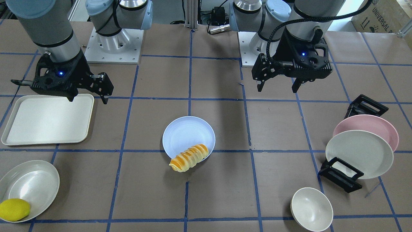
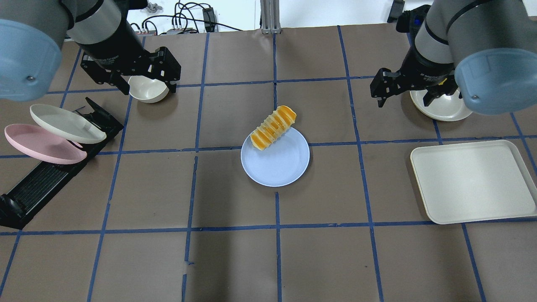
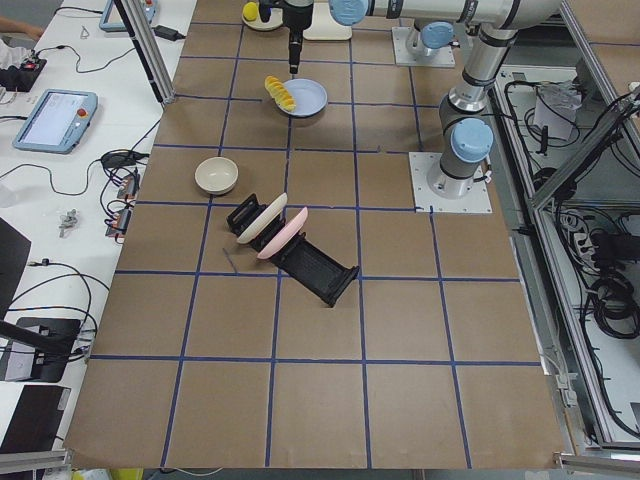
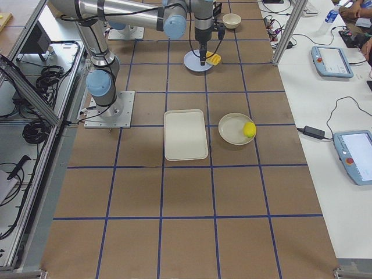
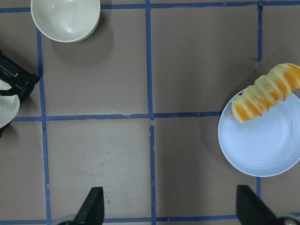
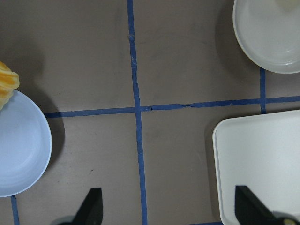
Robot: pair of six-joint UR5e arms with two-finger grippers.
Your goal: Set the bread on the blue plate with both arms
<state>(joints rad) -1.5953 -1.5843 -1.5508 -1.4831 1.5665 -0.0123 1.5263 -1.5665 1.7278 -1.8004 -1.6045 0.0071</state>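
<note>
The golden-orange twisted bread roll with cream stripes (image 2: 273,127) lies across the rim of the round pale-blue matte plate (image 2: 277,167), at the plate's 12 o'clock in the overhead view, one end overhanging the brown paper-covered table (image 2: 235,260). The black two-finger left gripper (image 1: 277,87) hangs at 10 o'clock and the right gripper (image 1: 87,99) at 2 o'clock, both released, empty and well apart from the plate.

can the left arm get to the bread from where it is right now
Probably yes. The left gripper hangs open and empty above bare table, and nothing stands between it and the bread, which lies uncovered across the rim of the blue plate.
</note>
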